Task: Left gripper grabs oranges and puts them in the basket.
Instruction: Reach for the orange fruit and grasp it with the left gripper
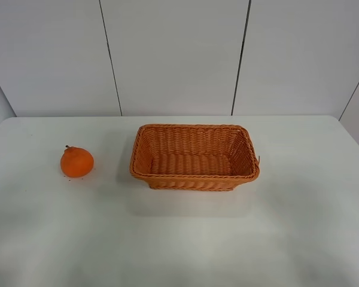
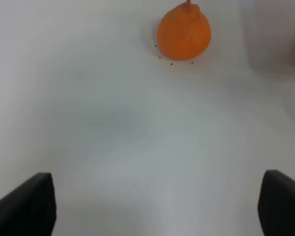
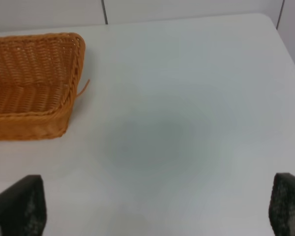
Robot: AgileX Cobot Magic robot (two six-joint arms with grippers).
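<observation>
- orange (image 1: 77,162): one, with a single stem bump (image 1: 67,147) on top.
- basket (image 1: 194,177): one, with one loose strand (image 3: 83,87) poking out at a corner (clearest from the right wrist camera).
- table (image 1: 179,245): one.
- Grippers: two, the left gripper (image 2: 156,206) and the right gripper (image 3: 157,206), each showing two dark fingertips (image 2: 27,209).
- specks (image 2: 171,63) on the table close around the orange: four that can be counted.
- wall panels (image 1: 173,54) facing the high camera: three, parted by two dark seams (image 1: 110,60).
</observation>
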